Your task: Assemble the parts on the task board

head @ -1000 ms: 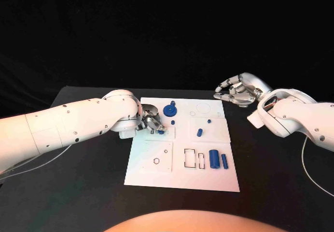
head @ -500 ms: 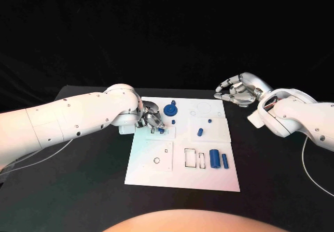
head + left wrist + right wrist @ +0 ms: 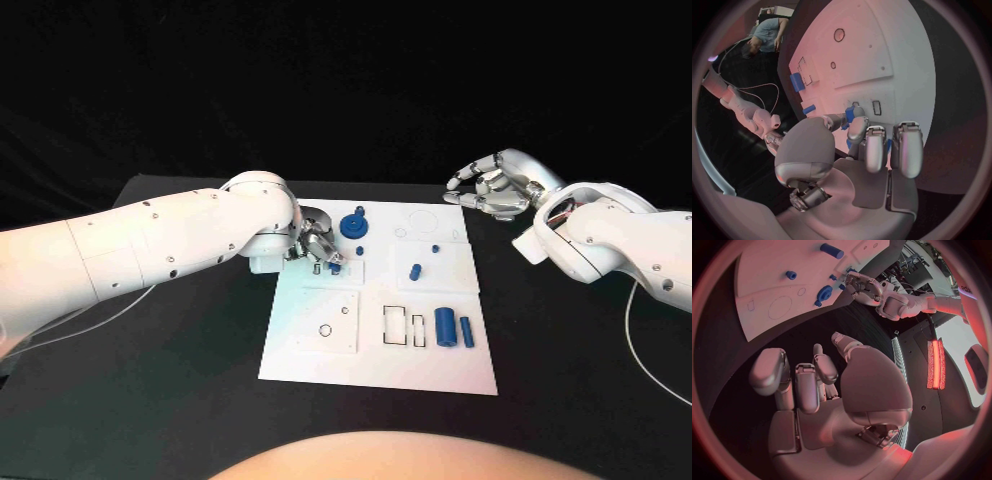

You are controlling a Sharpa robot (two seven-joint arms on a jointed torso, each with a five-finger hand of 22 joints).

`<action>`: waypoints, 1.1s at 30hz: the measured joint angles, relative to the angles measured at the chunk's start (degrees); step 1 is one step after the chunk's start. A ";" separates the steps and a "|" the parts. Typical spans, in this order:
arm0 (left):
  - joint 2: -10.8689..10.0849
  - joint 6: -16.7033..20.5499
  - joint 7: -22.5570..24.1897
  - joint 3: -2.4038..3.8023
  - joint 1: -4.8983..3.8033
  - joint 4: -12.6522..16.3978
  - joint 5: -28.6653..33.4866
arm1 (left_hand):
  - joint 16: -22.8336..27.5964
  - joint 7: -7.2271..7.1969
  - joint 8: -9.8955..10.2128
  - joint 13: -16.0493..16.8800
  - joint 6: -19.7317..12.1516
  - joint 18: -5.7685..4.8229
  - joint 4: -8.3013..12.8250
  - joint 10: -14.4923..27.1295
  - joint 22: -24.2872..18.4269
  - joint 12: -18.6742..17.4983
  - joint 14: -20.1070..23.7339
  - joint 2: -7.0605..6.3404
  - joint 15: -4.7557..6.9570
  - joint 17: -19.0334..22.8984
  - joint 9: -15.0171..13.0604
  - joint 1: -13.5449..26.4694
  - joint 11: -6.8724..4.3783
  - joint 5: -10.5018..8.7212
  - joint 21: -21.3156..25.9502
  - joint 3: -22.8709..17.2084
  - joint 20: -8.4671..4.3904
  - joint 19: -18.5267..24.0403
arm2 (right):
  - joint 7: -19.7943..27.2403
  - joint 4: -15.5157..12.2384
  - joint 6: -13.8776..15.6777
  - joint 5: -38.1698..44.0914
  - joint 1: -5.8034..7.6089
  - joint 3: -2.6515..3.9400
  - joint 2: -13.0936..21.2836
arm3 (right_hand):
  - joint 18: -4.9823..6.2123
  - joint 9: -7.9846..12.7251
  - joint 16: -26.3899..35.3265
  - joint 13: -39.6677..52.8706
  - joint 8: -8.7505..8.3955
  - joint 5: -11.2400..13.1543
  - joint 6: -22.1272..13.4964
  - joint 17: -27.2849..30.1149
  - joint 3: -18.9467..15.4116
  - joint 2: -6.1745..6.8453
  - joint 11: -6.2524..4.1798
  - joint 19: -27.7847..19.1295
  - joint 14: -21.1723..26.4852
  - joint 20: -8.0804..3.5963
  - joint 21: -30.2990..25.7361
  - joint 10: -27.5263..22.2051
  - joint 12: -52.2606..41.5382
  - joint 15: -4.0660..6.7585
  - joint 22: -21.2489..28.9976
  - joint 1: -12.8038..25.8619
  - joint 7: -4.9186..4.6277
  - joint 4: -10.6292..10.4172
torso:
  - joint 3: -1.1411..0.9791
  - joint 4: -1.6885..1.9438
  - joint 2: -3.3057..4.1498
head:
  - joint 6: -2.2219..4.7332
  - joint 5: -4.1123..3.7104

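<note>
L hand (image 3: 316, 246) pinches a small blue part (image 3: 335, 266) over the task board (image 3: 378, 370), seating it; next needs alignment w/ slot. R hand (image 3: 490, 190) curled, holding nothing.

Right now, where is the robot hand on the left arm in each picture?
Head view: left robot hand over the task board's far left part.
Left wrist view: left robot hand in the middle, over the board.
Right wrist view: left robot hand beside the board.
Shared landmark: the white board.
</note>
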State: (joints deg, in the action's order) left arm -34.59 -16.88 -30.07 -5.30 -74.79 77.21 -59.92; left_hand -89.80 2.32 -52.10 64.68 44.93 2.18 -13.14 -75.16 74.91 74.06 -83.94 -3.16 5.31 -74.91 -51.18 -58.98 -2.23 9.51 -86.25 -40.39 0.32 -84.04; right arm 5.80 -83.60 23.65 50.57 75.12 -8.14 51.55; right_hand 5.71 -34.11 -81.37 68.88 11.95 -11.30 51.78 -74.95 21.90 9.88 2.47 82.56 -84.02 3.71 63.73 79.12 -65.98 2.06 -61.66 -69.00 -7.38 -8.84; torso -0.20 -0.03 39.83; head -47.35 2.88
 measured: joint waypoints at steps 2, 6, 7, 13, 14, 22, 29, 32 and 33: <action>0.20 -0.16 -0.02 -0.04 0.00 -0.13 -0.54 | 0.00 0.00 0.00 0.08 0.01 0.00 0.00 0.00 0.00 0.00 0.00 0.00 0.00 0.00 0.00 0.00 0.00 0.00 0.00 0.00 0.00 0.00 | 0.00 0.00 0.00 0.00 -0.02 0.00 0.00 | 0.00 0.00 0.00 0.00 0.00 0.00 0.00 0.00 0.00 0.00 0.00 0.00 0.00 0.00 0.00 0.00 0.00 0.00 0.00 0.00 0.00 0.00 | -0.01 0.00 0.00 | -0.04 0.01; 0.47 -0.57 -0.05 -0.07 0.00 -0.25 -1.46 | 0.00 0.08 0.06 0.10 0.09 0.00 0.00 0.00 0.00 0.00 0.00 0.00 0.00 0.00 0.01 0.00 0.00 0.00 0.00 0.00 0.00 0.00 | 0.01 -0.01 0.00 0.00 -0.02 0.00 0.00 | 0.00 0.00 0.00 0.00 0.00 0.00 0.00 0.00 0.00 0.00 0.00 0.00 0.00 0.00 0.00 0.00 0.00 0.00 0.00 0.00 0.00 0.00 | 0.00 -0.02 -0.02 | -0.07 0.01; 0.50 -0.68 -0.06 -0.08 0.00 -0.27 -1.64 | 0.00 0.08 0.07 0.10 0.09 0.00 0.00 0.00 0.00 0.00 0.00 0.00 0.00 0.00 0.01 0.00 0.00 0.00 0.00 0.00 0.00 0.00 | 0.01 -0.02 0.00 0.00 -0.02 0.00 0.00 | 0.00 0.00 0.00 0.00 0.00 0.00 0.00 0.00 0.00 0.00 0.00 0.00 0.00 0.00 0.00 0.00 0.00 0.00 0.00 0.00 0.00 0.00 | 0.00 -0.02 -0.04 | -0.07 0.01; 0.60 -1.27 -0.08 -0.07 -0.05 -0.31 -2.48 | 0.00 0.09 0.10 0.29 0.10 0.00 0.00 0.00 0.00 0.00 0.00 0.00 0.00 0.00 0.02 0.00 0.00 -0.01 0.00 0.00 0.00 0.00 | 0.02 -0.03 -0.01 0.00 -0.03 0.00 0.00 | 0.00 0.00 0.00 0.00 0.00 0.00 0.00 0.01 0.00 0.00 0.00 0.00 0.00 0.00 0.00 0.00 0.00 0.00 0.01 0.00 0.00 0.00 | 0.00 -0.02 -0.05 | -0.08 -0.02; 0.61 -1.41 -0.08 -0.06 -0.06 -0.31 -2.60 | 0.00 0.09 0.10 0.29 0.10 0.00 0.00 0.00 0.00 0.00 0.00 0.00 0.00 0.00 0.02 0.00 0.00 -0.01 0.00 0.00 0.00 0.00 | 0.02 -0.03 -0.01 0.00 -0.04 0.00 0.00 | 0.00 0.00 0.00 0.00 0.00 0.00 0.00 0.01 0.00 0.00 0.00 0.00 0.00 0.00 0.00 0.00 0.00 0.00 0.01 0.00 0.00 0.00 | 0.00 -0.02 -0.05 | -0.08 -0.05; 0.62 -2.36 -0.08 -0.03 -0.10 -0.19 -3.03 | 0.00 0.09 -0.11 0.38 0.11 0.00 0.00 -0.13 0.00 0.22 0.00 0.00 0.00 0.00 -0.01 0.00 -0.13 -0.02 0.00 0.00 0.00 0.00 | 0.03 -0.03 -0.01 0.00 -0.05 0.00 -0.01 | 0.00 0.00 0.00 0.00 0.00 0.00 0.00 0.02 0.00 0.00 0.00 0.00 0.00 0.00 0.00 0.00 0.00 0.00 0.01 0.00 0.00 0.00 | 0.02 -0.03 -0.05 | -0.12 -0.06; 0.57 -2.95 -0.09 -0.07 -0.09 -0.15 -3.08 | 0.00 0.10 -0.12 0.38 0.13 0.00 0.00 -0.42 0.00 0.22 0.00 0.00 0.00 0.00 -0.18 0.00 -0.02 0.00 0.00 0.00 0.00 0.00 | 0.03 -0.02 -0.01 0.00 -0.06 0.00 -0.02 | 0.00 0.00 0.00 0.00 0.00 0.00 0.00 0.02 0.00 0.00 0.00 0.00 0.00 0.00 0.00 0.00 0.00 0.00 0.02 0.00 0.00 0.00 | 0.02 0.00 -0.05 | -0.09 -0.16; 0.55 -3.01 -0.15 -0.07 -0.08 -0.04 -3.08 | 0.00 0.15 -0.12 0.38 0.21 0.00 0.00 -0.42 0.00 0.22 0.00 0.00 0.00 0.00 -0.14 0.00 -0.02 0.18 0.00 0.00 0.00 0.00 | 0.03 -0.01 -0.01 0.00 -0.06 0.00 -0.05 | 0.00 0.00 0.00 0.00 0.00 0.00 0.00 0.02 0.00 0.00 0.00 0.00 0.00 0.00 0.00 0.00 0.00 0.00 0.02 0.00 0.00 0.00 | 0.02 0.00 -0.05 | -0.09 -0.17; 0.54 -3.03 -0.17 -0.07 -0.08 -0.02 -3.08 | 0.00 0.15 -0.12 0.38 0.22 0.00 0.00 -0.42 0.00 0.22 0.00 0.00 0.00 0.00 -0.14 0.00 -0.02 0.20 0.00 0.01 0.00 0.00 | 0.03 -0.01 -0.01 0.00 -0.06 0.00 -0.06 | 0.00 0.00 0.00 0.00 0.00 0.00 0.00 0.02 0.00 0.00 0.00 0.00 0.00 0.00 0.00 0.00 0.00 0.00 0.02 0.00 0.00 0.00 | 0.02 0.00 -0.05 | -0.09 -0.17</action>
State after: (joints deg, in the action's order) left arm -34.06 -19.91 -30.24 -5.37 -74.87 77.19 -63.00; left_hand -89.80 2.46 -52.22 65.06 45.16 2.17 -13.14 -75.58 74.91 74.28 -83.94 -3.16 5.31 -74.91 -51.32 -58.98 -2.25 9.71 -86.25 -40.38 0.32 -84.04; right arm 5.83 -83.60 23.63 50.57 75.06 -8.14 51.49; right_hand 5.71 -34.11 -81.37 68.88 11.95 -11.30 51.78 -74.92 21.90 9.88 2.47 82.56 -84.02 3.71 63.73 79.12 -65.98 2.06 -61.63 -69.00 -7.38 -8.84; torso -0.18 -0.03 39.78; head -47.44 2.71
